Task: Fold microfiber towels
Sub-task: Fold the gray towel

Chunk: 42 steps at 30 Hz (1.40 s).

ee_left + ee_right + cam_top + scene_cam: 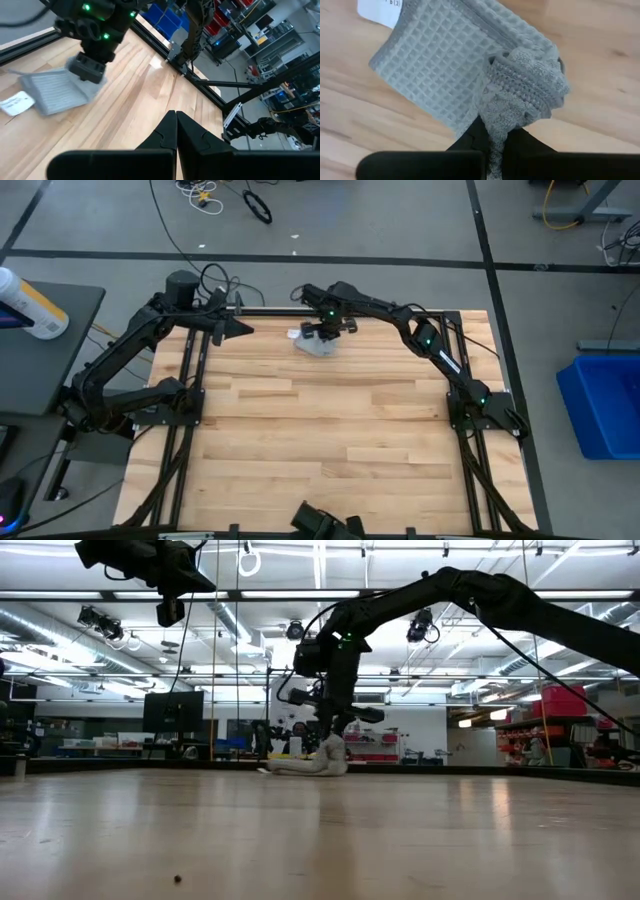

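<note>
Microfiber towel (440, 55): soft grey cloth, waffle-weave grid seen across the flat part, matt, no sheen. Bunched part at the right gripper (495, 131) looks coarser, with a ribbed stitched edge. White tag (15, 103) at the towel corner: smooth, paper-like or thin fabric, printed; which of the two cannot be told. Table (330, 430): butcher-block wood strips, light, smooth; a satin reflection is seen on it in the low view. Gripper fingers (187, 135): matt black plastic, smooth faces. Table frame (185, 430): black metal rails, matt. Bin (605, 405) beside the table: blue plastic, slightly glossy. Floor (400, 220): grey, smooth, concrete-like.
</note>
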Available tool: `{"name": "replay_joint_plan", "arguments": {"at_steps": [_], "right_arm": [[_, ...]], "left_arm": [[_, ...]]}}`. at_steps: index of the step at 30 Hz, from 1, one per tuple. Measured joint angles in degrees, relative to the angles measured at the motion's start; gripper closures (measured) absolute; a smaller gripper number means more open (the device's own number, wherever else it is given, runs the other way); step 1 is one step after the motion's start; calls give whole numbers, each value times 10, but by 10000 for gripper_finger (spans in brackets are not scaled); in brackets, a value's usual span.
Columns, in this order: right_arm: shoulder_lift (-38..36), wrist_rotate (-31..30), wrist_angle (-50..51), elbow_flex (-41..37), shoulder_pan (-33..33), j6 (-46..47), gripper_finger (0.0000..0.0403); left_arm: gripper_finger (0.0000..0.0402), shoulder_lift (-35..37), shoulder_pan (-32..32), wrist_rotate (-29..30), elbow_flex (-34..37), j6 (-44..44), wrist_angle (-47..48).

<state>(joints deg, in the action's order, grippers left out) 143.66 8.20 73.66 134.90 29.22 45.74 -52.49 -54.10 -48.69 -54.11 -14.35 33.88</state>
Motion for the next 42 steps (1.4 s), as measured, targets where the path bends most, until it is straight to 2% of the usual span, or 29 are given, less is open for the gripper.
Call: {"name": "replay_joint_plan", "arguments": {"at_steps": [5, 17, 30, 35, 39, 42], "right_arm": [[0, 13, -51, 1, 4, 30, 385], [-2, 19, -105, 0, 3, 23, 385], [-3, 43, -271, 0, 9, 69, 385], [-4, 43, -250, -13, 10, 72, 385], [-4, 23, -167, -14, -5, 55, 385], [-7, -8, -86, -14, -25, 43, 385]], "left_arm": [[401, 0, 0, 0, 0, 0, 4], [401, 0, 0, 11, 0, 16, 31], [401, 0, 0, 11, 0, 12, 30], [401, 0, 0, 15, 0, 3, 31], [401, 0, 0, 31, 0, -2, 37], [401, -4, 0, 68, 0, 4, 67]]}}
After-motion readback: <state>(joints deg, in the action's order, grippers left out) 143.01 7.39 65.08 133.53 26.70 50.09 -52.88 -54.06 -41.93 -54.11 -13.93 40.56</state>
